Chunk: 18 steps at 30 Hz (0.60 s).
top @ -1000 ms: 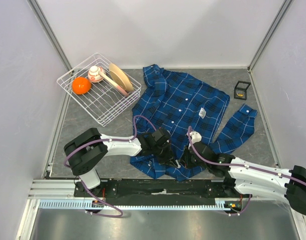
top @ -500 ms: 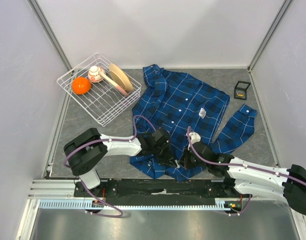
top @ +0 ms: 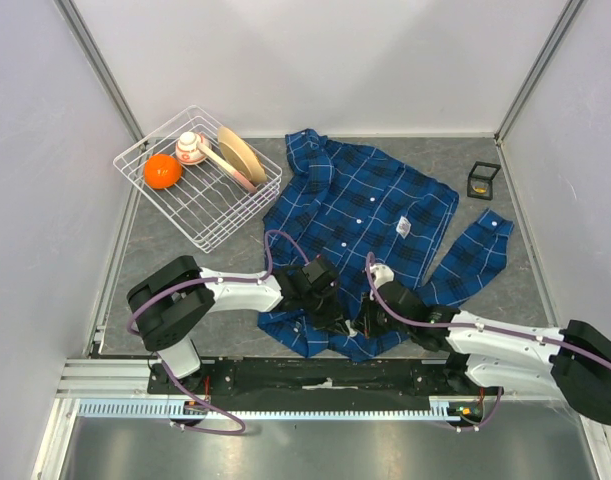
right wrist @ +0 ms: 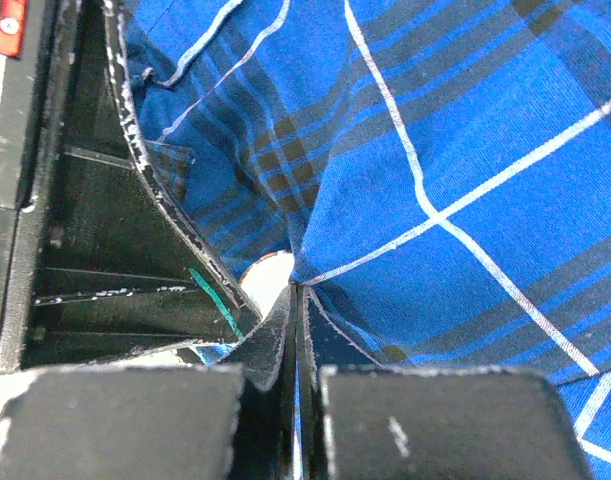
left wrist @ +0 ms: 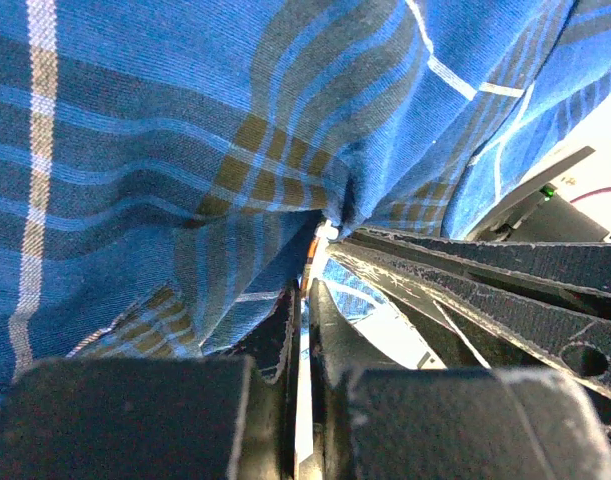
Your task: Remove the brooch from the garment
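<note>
Left claw (top: 335, 316): fingers (left wrist: 275, 340) drawn to a thin slit, nipping a small pale round piece at the garment's near part. Right claw (top: 369, 322): fingers pressed together on a bunched fold just beside, closely facing the left. The round piece (right wrist: 269, 277) sits against the right fingertips; whether it is the brooch cannot be told. Garment: blue plaid shirt, spread across the middle of the worktop (top: 155, 245), one sleeve (top: 475, 255) trailing right. Wire basket (top: 210, 248), far left, holds an orange ball (top: 162, 171). Small black box (top: 483, 179), far right.
</note>
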Each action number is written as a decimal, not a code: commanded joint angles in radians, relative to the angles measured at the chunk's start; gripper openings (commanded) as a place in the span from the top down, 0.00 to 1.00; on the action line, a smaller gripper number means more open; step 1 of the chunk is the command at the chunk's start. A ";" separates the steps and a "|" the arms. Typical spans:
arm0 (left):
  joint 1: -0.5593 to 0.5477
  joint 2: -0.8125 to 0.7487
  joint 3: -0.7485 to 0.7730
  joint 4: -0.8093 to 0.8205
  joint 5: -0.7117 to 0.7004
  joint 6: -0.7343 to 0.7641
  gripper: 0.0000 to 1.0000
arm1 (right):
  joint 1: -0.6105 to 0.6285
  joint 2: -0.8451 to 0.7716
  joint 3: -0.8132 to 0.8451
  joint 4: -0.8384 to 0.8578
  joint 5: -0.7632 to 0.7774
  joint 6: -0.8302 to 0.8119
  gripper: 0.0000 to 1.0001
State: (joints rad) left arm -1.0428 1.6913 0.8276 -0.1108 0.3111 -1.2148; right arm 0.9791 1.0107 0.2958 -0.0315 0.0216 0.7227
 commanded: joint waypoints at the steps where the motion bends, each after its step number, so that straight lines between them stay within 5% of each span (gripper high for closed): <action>1: -0.006 -0.004 0.021 0.072 -0.004 0.034 0.98 | -0.005 0.063 0.003 0.074 -0.107 -0.058 1.00; 18: 0.006 0.022 0.191 0.056 0.057 0.081 0.98 | 0.030 0.164 0.108 -0.025 -0.086 -0.204 1.00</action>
State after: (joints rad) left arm -1.0298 1.7088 0.9035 -0.2554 0.3012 -1.1584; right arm 0.9695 1.1419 0.3855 -0.0433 -0.0471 0.5671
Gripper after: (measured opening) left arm 0.053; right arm 0.007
